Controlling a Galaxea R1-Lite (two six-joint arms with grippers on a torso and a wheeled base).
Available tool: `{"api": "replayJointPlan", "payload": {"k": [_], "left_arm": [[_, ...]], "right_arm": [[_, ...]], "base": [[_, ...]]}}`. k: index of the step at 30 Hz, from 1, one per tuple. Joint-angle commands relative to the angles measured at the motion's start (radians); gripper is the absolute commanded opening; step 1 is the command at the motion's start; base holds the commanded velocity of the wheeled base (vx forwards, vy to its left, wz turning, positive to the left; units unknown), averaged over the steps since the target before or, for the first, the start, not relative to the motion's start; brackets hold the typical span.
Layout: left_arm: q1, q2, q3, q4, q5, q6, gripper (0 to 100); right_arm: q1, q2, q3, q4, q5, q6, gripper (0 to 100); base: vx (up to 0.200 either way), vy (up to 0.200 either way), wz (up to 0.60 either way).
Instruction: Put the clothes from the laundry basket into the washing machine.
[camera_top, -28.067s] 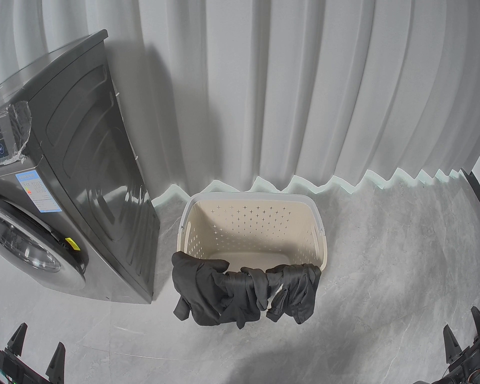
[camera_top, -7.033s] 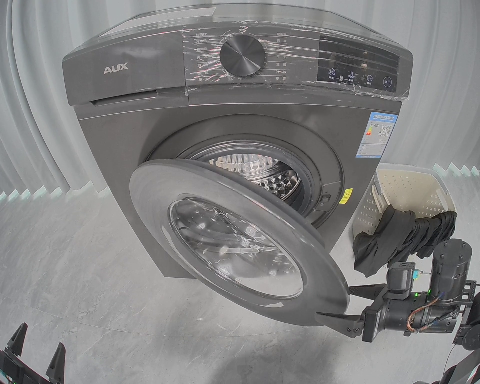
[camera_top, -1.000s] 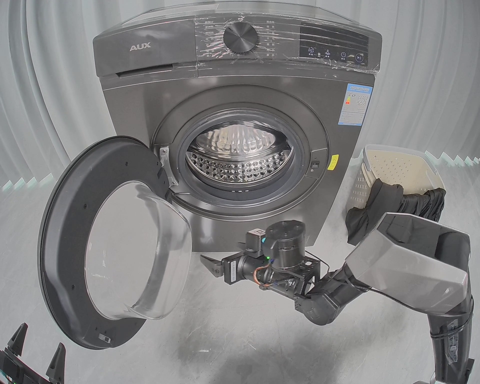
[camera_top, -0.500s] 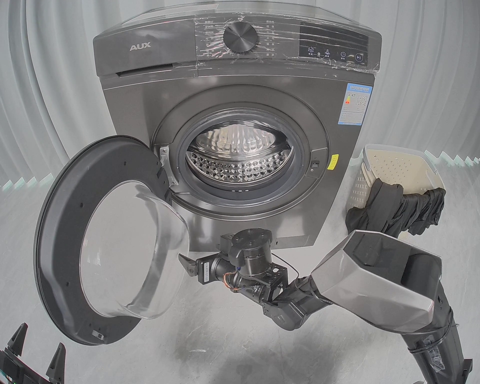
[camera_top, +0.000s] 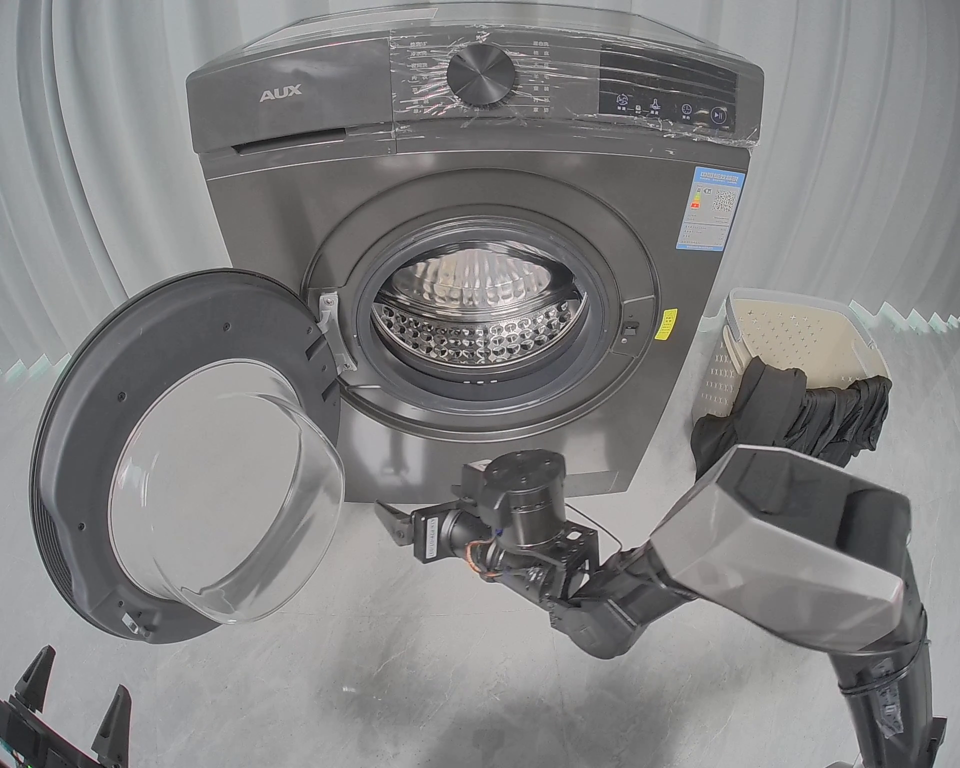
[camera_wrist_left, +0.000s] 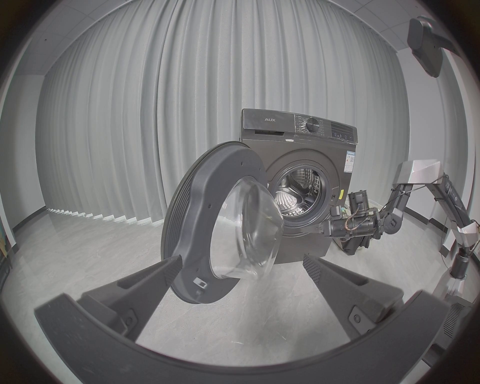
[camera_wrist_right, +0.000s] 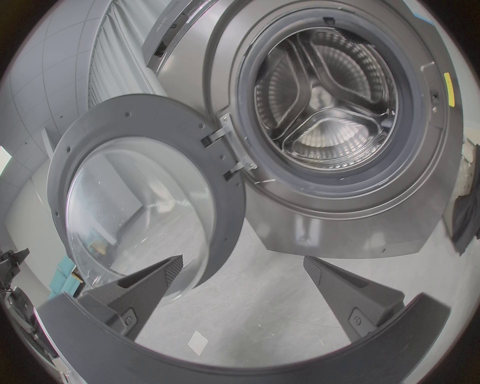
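- The clothes (camera_top: 800, 415) are found at the right of the head view. They are draped over the near rim of the laundry basket (camera_top: 715, 375), with one end hanging down its outer wall.
- The right claw (camera_top: 390, 522) is held low in the centre of the frame, in front of the washing machine (camera_top: 280, 200) and below its opening. The clothes lie well apart from it, further to the right.
- The right claw's fingers are spread, and nothing is pinched between them.
- The left claw (camera_top: 80, 680) is seen in the lower left corner, also spread and empty, and far from the clothes.
- The clothes are seen as one crumpled bundle of black, matte fabric, with deep folds and a wider flap at its left end.
- The basket is cream with perforated walls, and it stands on the floor (camera_top: 400, 680) just beside the machine.
- The door (camera_top: 80, 440) is swung wide open at the left of the frame, and the steel drum (camera_top: 478, 310) is exposed.
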Motion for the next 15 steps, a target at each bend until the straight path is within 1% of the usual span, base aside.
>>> {"api": "replayJointPlan", "payload": {"k": [1,2,7,8,9,11,15], "left_arm": [[0.000,-0.018,0.016,-0.001,0.001,0.002,100],[0.000,-0.018,0.016,0.000,0.003,0.007,100],[0.000,-0.018,0.016,-0.001,0.001,0.005,100],[0.000,-0.018,0.016,0.000,0.003,0.005,100],[0.000,-0.018,0.016,-0.001,0.003,0.005,100],[0.000,-0.018,0.016,-0.001,0.003,0.005,100],[0.000,-0.018,0.016,-0.001,0.003,0.005,100]], "right_arm": [[-0.101,-0.228,0.205,-0.005,-0.003,-0.037,100],[-0.126,-0.280,0.253,-0.006,-0.001,-0.056,100],[-0.245,-0.574,0.517,-0.005,0.019,-0.154,100],[-0.248,-0.583,0.524,-0.005,0.020,-0.157,100],[-0.284,-0.679,0.593,0.003,0.036,-0.181,100],[-0.314,-0.764,0.652,0.005,0.048,-0.200,100],[-0.334,-0.925,0.753,0.012,0.050,-0.234,100]], "base": [[0.000,0.000,0.00],[0.000,0.000,0.00],[0.000,0.000,0.00],[0.000,0.000,0.00],[0.000,0.000,0.00],[0.000,0.000,0.00],[0.000,0.000,0.00]]}}
